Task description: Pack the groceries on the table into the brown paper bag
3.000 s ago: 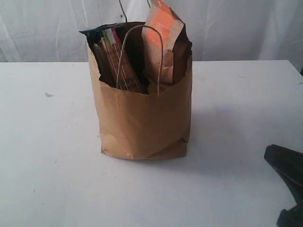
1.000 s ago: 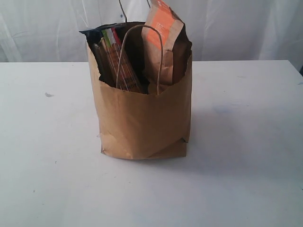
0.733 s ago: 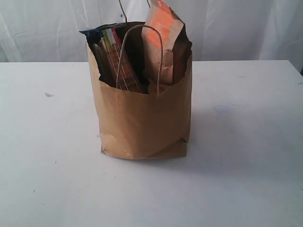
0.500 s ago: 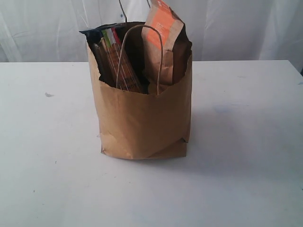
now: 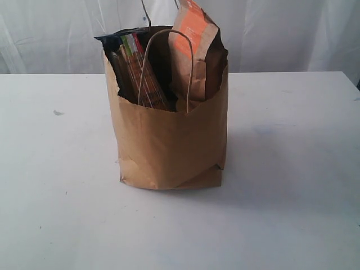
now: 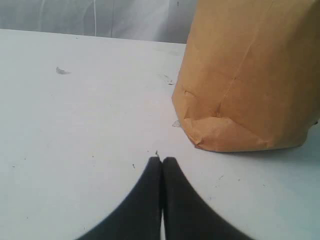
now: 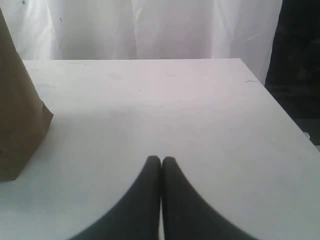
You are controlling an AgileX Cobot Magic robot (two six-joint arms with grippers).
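The brown paper bag [image 5: 169,140] stands upright in the middle of the white table [image 5: 56,197]. Out of its top stick the brown-orange pouch [image 5: 194,39], the long spaghetti pack [image 5: 138,67] and a dark pouch; the other groceries are hidden. Neither gripper shows in the exterior view. My left gripper [image 6: 162,160] is shut and empty, low over the table, a short way from the paper bag [image 6: 250,75]. The right gripper [image 7: 160,159] is shut and empty too, with the paper bag's corner [image 7: 20,125] off to one side of it.
A white curtain [image 5: 281,34] hangs behind the table. A small scrap [image 6: 61,70] and dark specks lie on the tabletop. The table's edge [image 7: 285,110] and a dark gap beyond it show in the right wrist view.
A moment ago a black gripper stood at the lower right of the exterior view; it has left the view. The right gripper has moved sideways and down.
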